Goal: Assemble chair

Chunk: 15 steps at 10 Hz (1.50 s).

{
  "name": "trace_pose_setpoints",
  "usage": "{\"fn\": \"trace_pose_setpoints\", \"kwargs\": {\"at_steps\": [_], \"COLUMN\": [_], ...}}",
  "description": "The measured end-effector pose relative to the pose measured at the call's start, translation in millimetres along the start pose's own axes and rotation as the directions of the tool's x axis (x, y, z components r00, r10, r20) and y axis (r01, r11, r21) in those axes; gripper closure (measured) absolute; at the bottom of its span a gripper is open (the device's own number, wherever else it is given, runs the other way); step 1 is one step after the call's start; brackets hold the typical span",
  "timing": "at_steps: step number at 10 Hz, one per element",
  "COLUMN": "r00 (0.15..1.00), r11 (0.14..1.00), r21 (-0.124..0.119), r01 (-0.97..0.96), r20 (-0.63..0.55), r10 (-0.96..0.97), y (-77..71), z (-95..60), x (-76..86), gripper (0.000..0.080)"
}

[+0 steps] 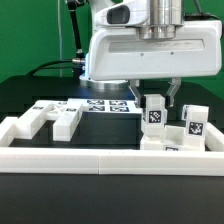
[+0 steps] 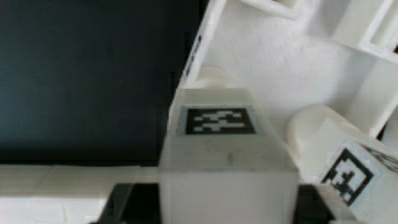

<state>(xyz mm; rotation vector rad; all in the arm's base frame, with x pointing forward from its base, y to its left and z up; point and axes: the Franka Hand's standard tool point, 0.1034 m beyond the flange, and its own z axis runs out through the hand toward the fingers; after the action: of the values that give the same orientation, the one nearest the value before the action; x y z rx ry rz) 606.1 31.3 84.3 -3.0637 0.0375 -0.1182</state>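
Your tool [image 1: 157, 98] is closed to a narrow gap and has the upright block [image 1: 155, 113] pinched between its two fingers, which grip the side faces near the top. In the wrist view the block [image 2: 222, 150] runs straight down the middle of the grip with its tag unobstructed. I judge that to be the reason for the high, centred hold: the part stays square to the fingers, its tag stays readable, and its lower end is left free for seating. You cannot tell from either view whether the block's foot rests on something or hangs just clear.

Just beside it, on the exterior view's right, stands a second tagged block [image 1: 193, 122], close but apart. Watch that neighbour if you lift or turn, since there is little room on that side. Another white piece sits low beneath both blocks, against the border wall [image 1: 110, 158], which pens the loose parts on the black worktop [image 1: 20, 95].

The chair is not yet joined. Its other piece, the pronged part [image 1: 45, 118], lies flat well apart on the exterior view's left. The marker board [image 1: 105, 107] lies between the two groups, behind them. It is only a fixed reference, so leave it alone.
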Motion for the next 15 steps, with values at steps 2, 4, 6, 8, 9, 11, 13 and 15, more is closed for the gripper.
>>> {"fn": "trace_pose_setpoints", "kwargs": {"at_steps": [2, 4, 6, 8, 9, 11, 13, 15], "r00": [0.979, 0.906, 0.811, 0.714, 0.624, 0.467, 0.313, 0.233], "r11": [0.979, 0.906, 0.810, 0.713, 0.623, 0.466, 0.313, 0.232], "r21": [0.019, 0.027, 0.028, 0.033, 0.029, 0.027, 0.023, 0.024], "r01": [-0.202, -0.423, -0.585, -0.701, -0.782, -0.884, -0.950, -0.972], "r20": [0.004, 0.018, 0.027, 0.025, 0.027, 0.033, 0.040, 0.052], "r10": [0.202, 0.422, 0.585, 0.700, 0.781, 0.884, 0.949, 0.971], "y": [-4.8, -16.0, -18.5, -18.2, -20.7, -23.9, -27.1, -27.2], "z": [0.4, 2.6, 3.6, 3.9, 4.0, 4.4, 4.6, 4.8], "x": [-0.4, -3.5, -4.4, -3.3, -3.3, -3.4, -3.6, -3.5], "gripper": [0.0509, 0.0509, 0.0509, 0.0509, 0.0509, 0.0509, 0.0509, 0.0508]}}
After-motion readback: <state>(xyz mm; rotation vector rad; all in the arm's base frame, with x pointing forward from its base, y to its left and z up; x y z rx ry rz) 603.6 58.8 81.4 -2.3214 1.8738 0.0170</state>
